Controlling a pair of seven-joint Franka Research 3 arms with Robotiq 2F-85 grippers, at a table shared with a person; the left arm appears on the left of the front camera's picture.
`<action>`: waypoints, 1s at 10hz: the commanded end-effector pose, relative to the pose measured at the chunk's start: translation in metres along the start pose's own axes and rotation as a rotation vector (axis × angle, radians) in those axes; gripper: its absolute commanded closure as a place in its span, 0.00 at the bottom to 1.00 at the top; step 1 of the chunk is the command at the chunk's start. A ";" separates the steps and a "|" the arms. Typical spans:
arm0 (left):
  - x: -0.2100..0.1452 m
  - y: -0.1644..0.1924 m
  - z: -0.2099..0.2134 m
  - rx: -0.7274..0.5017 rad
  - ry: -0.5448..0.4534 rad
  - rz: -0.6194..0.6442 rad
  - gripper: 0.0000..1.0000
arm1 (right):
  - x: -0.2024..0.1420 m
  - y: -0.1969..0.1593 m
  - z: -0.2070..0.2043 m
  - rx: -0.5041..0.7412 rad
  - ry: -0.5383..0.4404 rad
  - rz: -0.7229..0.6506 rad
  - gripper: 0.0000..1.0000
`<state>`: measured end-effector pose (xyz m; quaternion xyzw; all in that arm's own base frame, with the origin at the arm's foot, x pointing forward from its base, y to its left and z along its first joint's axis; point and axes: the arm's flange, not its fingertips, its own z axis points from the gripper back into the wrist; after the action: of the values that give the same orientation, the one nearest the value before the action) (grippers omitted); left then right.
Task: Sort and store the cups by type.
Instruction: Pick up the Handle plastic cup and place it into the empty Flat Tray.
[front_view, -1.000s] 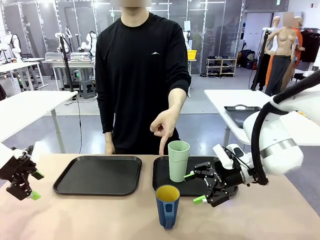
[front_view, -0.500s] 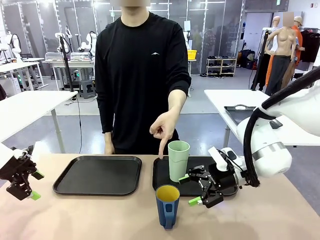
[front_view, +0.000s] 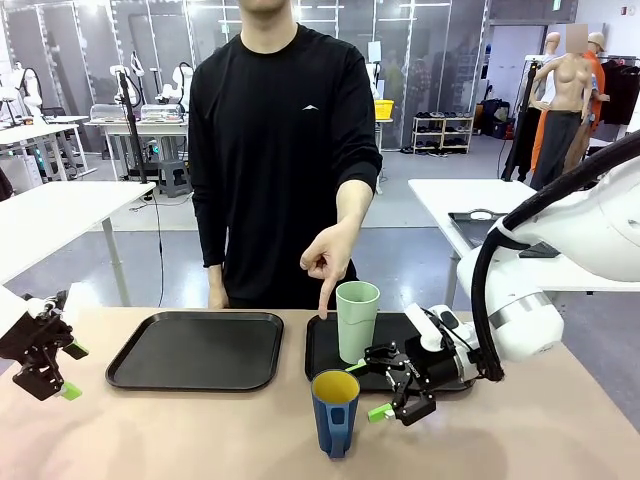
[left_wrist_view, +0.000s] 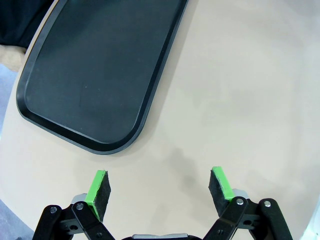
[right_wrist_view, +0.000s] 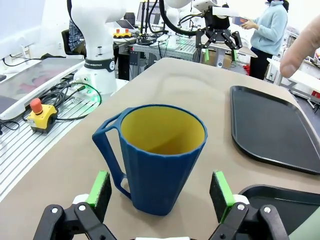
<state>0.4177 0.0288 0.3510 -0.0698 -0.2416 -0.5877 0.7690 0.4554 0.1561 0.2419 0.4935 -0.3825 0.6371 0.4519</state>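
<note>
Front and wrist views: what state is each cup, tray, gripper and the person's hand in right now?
Blue mug: upright on the bare table, empty, not gripped.
Green tumbler: upright on the right tray, untouched.
Right tray: holds the tumbler.
Left tray: empty.
Right gripper: open, pads just short of the mug, not closed on it.
Left gripper: open, holding nothing, over bare table.
Person's hand: index finger pointing down beside the tumbler.

The right gripper (front_view: 379, 391) has slid left across the table, from near the right tray's near right corner to just beside the dark blue mug (front_view: 335, 412), jaws wide apart.
</note>
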 end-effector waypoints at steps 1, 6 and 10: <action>0.000 0.000 -0.002 0.009 0.018 0.003 0.00 | -0.008 -0.006 -0.006 0.034 -0.007 0.008 0.00; 0.000 0.000 -0.002 0.009 0.018 0.003 0.00 | -0.014 -0.010 -0.018 0.069 -0.027 0.004 0.00; 0.000 0.000 -0.002 0.009 0.018 0.003 0.00 | -0.017 -0.018 -0.035 0.112 -0.043 -0.007 0.00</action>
<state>0.4177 0.0289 0.3510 -0.0698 -0.2416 -0.5877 0.7690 0.4588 0.1842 0.2204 0.5247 -0.3645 0.6376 0.4304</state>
